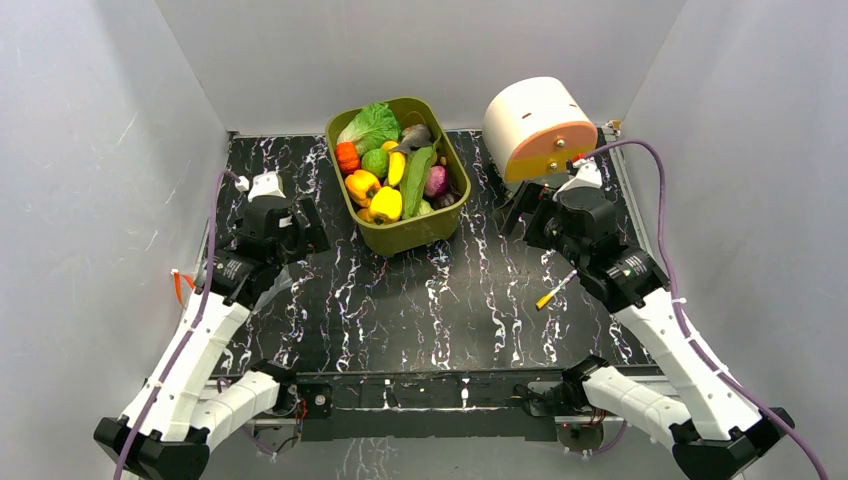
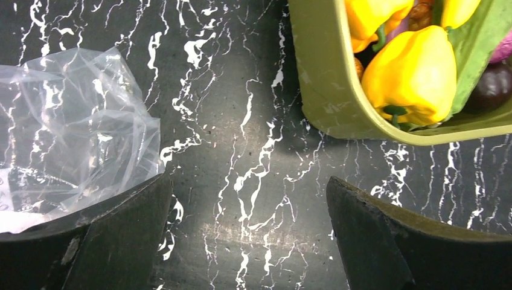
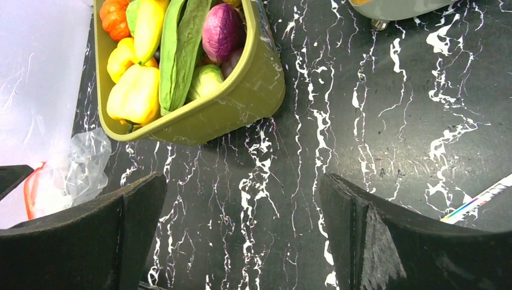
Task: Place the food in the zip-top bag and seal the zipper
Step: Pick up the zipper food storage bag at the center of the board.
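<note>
The food lies in an olive-green tub (image 1: 432, 226): yellow peppers (image 1: 386, 204) (image 2: 410, 72) (image 3: 134, 93), a long green cucumber (image 1: 416, 180) (image 3: 178, 54), a purple onion (image 3: 222, 31), a banana (image 3: 148, 27) and an orange piece (image 1: 347, 157). The clear zip-top bag (image 2: 78, 133) lies crumpled on the table left of the tub, mostly hidden under my left arm in the top view. It also shows in the right wrist view (image 3: 84, 163), with its red-orange zipper strip (image 3: 29, 190). My left gripper (image 2: 249, 181) (image 1: 305, 232) is open and empty between bag and tub. My right gripper (image 3: 243, 178) (image 1: 520, 215) is open and empty right of the tub.
A white cylinder with an orange face (image 1: 540, 125) stands at the back right, close behind my right gripper. A small yellow stick (image 1: 555, 290) lies on the black marbled table (image 1: 430, 310) near the right arm. Grey walls enclose the table on three sides.
</note>
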Action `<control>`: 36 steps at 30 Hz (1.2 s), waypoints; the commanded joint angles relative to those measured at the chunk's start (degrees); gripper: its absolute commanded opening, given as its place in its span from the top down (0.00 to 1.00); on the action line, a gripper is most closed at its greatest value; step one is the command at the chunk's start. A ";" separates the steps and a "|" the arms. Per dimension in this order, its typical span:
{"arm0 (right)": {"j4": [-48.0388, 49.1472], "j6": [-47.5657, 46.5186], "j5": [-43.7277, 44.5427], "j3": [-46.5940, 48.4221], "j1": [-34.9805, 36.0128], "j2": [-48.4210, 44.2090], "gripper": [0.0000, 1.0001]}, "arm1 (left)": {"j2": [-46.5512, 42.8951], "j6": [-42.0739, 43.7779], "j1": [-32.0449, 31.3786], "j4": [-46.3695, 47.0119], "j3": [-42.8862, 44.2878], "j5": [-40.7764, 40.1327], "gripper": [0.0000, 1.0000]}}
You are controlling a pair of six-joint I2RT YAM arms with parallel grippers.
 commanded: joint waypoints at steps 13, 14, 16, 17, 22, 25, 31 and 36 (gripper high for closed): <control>3.86 -0.64 1.68 -1.32 -0.33 -5.81 0.02 | 6.83 -2.57 0.58 -5.78 1.98 -14.91 0.03; 3.95 -0.62 1.34 -1.45 -0.28 -6.03 0.02 | 7.35 -2.65 0.83 -5.85 1.67 -15.91 0.04; 4.18 -1.01 0.84 -1.94 -0.31 -6.62 0.02 | 8.48 -2.58 1.01 -5.83 0.95 -17.33 0.08; 4.47 -1.50 0.70 -2.44 -0.25 -7.02 0.02 | 9.47 -2.52 1.55 -5.72 0.44 -18.01 0.10; 6.90 -3.50 0.51 -4.43 -0.24 -9.76 0.02 | 13.27 -1.81 6.81 -4.73 -1.63 -16.07 0.18; 7.57 -4.35 -0.20 -4.01 -0.25 -10.06 0.02 | 14.68 1.12 12.01 -2.16 -3.82 -9.90 0.21; 8.04 -5.10 -2.64 -4.01 -0.19 -10.37 0.02 | 18.66 1.51 15.18 -1.00 -5.28 -5.87 0.27; 7.46 -4.67 -3.17 -4.20 -0.26 -10.81 0.02 | 20.26 2.02 15.28 -0.04 -6.66 -5.53 0.34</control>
